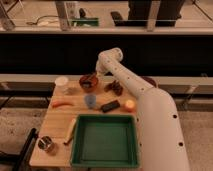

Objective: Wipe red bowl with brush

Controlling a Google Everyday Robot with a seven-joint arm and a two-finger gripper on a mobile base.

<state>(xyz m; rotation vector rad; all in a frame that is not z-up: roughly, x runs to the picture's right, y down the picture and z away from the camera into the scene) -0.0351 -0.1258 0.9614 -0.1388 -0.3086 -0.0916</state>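
**Gripper at the red bowl: wipe step in hand**

- Red bowl [88,81] sits at the back of the wooden table [50,125], between the white cup [62,82] and a brown lump [115,87].
- Gripper [94,76] hangs at the bowl's rim on the lump side. Can't tell whether it is over or inside the bowl, or whether it is open or gripping.
- Brush can't be made out against the dark bowl interior. My guess is it's at the gripper.
- Advice:
  - Use light pressure and small circular sweeps along the inner wall.
  - Nothing holds the bowl, so a hard push could slide it into the cup.
  - Keep the arm clear of the grey cup [90,101] and black block [110,106].
- Green tray [104,159] is well apart, at the front.
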